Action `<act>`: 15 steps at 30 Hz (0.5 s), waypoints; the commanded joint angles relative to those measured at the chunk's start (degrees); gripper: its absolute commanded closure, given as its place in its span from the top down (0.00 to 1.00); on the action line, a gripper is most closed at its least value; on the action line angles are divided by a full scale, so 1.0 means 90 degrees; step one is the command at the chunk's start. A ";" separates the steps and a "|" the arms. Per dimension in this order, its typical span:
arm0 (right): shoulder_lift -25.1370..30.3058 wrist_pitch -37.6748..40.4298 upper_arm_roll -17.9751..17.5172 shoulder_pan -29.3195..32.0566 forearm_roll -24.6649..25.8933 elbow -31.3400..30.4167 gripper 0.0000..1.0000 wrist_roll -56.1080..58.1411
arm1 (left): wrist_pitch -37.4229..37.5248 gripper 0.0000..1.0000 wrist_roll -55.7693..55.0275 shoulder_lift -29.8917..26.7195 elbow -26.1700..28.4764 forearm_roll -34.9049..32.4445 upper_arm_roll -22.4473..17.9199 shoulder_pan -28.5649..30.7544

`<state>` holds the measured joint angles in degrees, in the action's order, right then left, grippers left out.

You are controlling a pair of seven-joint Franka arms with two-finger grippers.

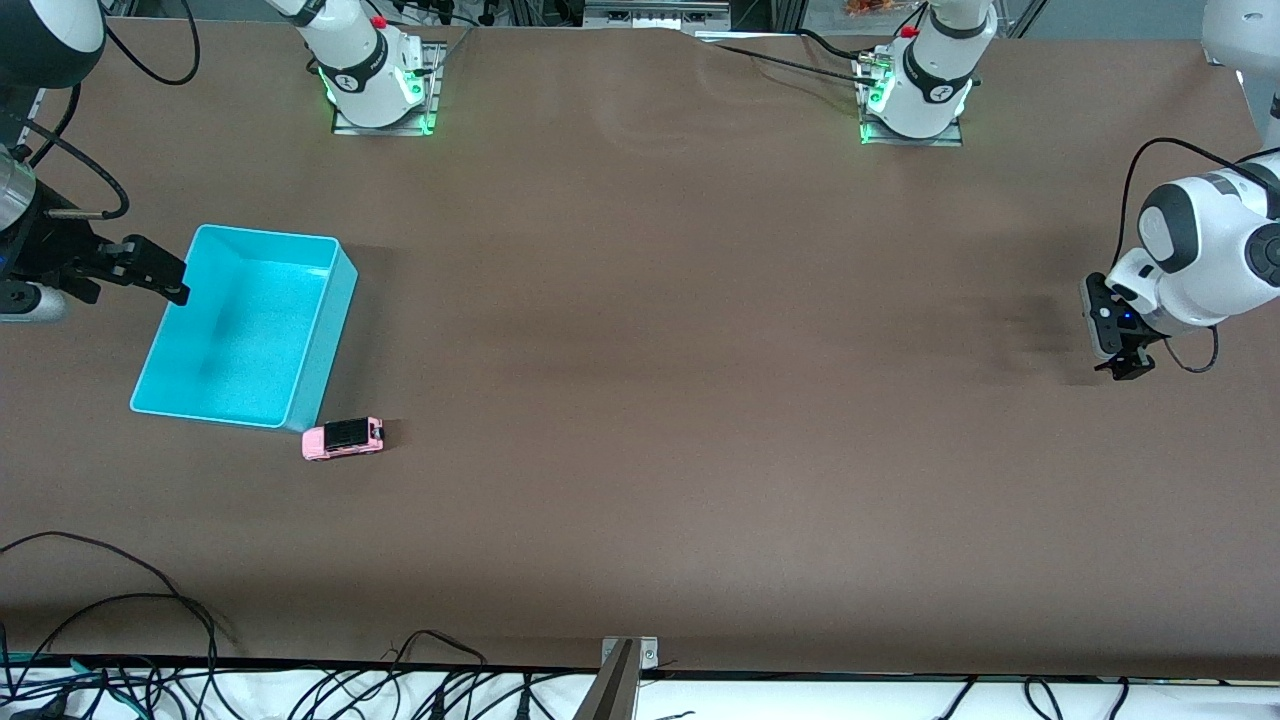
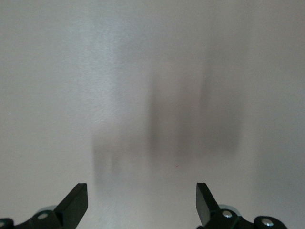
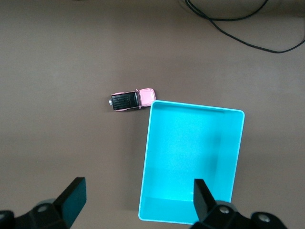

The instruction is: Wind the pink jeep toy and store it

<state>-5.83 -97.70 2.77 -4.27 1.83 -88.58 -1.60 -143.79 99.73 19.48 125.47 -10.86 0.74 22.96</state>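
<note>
A brown table (image 1: 640, 400) fills the front view, with the two arm bases standing along its top edge and loose black cables (image 1: 120, 640) trailing along the edge nearest the front camera. Toward the right arm's end of the table sits a turquoise bin (image 1: 318, 340), rectangular and open-topped, with nothing showing inside it. The pink jeep toy (image 1: 343, 438) rests on its wheels on the table just beside the bin's corner nearest the front camera (whether it touches the bin wall cannot be told from these views), its black roof facing up. In the right wrist view the pink jeep toy (image 3: 133, 99) lies close by one corner of the turquoise bin (image 3: 147, 157).

The right gripper (image 1: 150, 270) hangs over the edge of the bin at the right arm's end of the table, its jaws spread wide and holding nothing; its fingertips (image 3: 74, 195) show dark and well apart in the right wrist view. The left gripper (image 1: 1128, 365) waits over bare table at the left arm's end, well apart from the toy and the bin. Its jaws are likewise spread and empty, and the left wrist view shows only its fingertips (image 2: 76, 200) above plain table surface with soft shadows.
</note>
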 commanded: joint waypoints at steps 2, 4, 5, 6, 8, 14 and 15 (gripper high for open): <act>0.0072 -0.0082 -0.0054 -0.0034 -0.0008 0.0038 1.00 0.0032 | 0.0098 1.00 0.0042 -0.0728 0.0092 0.0142 -0.0043 -0.0324; 0.0081 -0.0111 -0.0074 -0.0053 0.0022 0.0058 1.00 -0.0036 | 0.0098 1.00 0.0032 -0.0962 0.0101 0.0142 -0.0043 -0.0529; 0.0052 -0.0131 -0.0064 -0.0053 -0.0007 0.0029 1.00 -0.0037 | 0.0108 1.00 0.0042 -0.1070 0.0101 0.0142 -0.0043 -0.0626; -0.0016 -0.0131 -0.0074 -0.0053 -0.0008 0.0009 1.00 0.0012 | 0.0118 1.00 0.0042 -0.1167 0.0101 0.0132 -0.0043 -0.0714; -0.0347 -0.0082 -0.0122 -0.0063 0.0031 0.0057 1.00 0.0012 | 0.0118 1.00 0.0042 -0.1382 0.0101 0.0132 -0.0034 -0.0851; -0.0475 -0.0423 -0.0113 -0.0004 -0.0008 0.0038 1.00 0.0294 | 0.0137 1.00 0.0042 -0.2192 0.0355 0.0132 -0.0043 -0.1378; -0.0524 -0.0462 -0.0122 -0.0024 -0.0008 0.0038 1.00 0.0402 | 0.0137 1.00 0.0042 -0.2271 0.0384 0.0132 -0.0043 -0.1457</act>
<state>-8.78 -99.99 1.82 -4.61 1.82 -88.77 -1.24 -143.45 99.58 6.03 125.35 -10.86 0.95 13.27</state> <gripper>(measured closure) 0.000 0.000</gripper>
